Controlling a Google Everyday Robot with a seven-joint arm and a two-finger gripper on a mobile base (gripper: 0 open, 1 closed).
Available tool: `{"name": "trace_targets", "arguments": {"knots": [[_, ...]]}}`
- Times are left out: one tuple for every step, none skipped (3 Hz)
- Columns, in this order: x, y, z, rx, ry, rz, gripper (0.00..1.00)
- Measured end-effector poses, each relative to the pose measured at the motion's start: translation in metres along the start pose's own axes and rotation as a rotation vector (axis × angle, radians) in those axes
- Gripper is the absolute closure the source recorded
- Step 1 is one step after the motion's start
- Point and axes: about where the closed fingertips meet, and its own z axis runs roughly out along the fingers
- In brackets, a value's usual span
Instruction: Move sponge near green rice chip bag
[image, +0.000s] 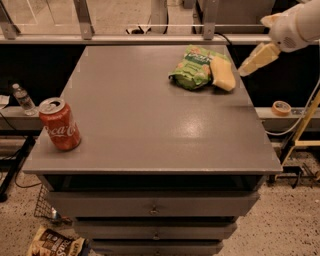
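The pale yellow sponge (223, 75) lies flat on the grey table (150, 120) at its far right. It touches the right edge of the green rice chip bag (194, 68), which lies crinkled beside it. My gripper (246, 68) hangs in the air to the right of the sponge, just past the table's right edge. It is apart from the sponge, open and empty. The white arm reaches in from the upper right corner.
A red cola can (59, 123) stands upright near the table's front left edge. A brown snack bag (55, 243) lies on the floor at the lower left. A water bottle (23, 98) and a tape roll (281, 107) sit on low ledges either side.
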Motion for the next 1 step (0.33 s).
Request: {"name": "trace_targets", "arguments": {"knots": [[0.017,0.0029,-0.0355,0.052,0.009,0.031,0.0]]}}
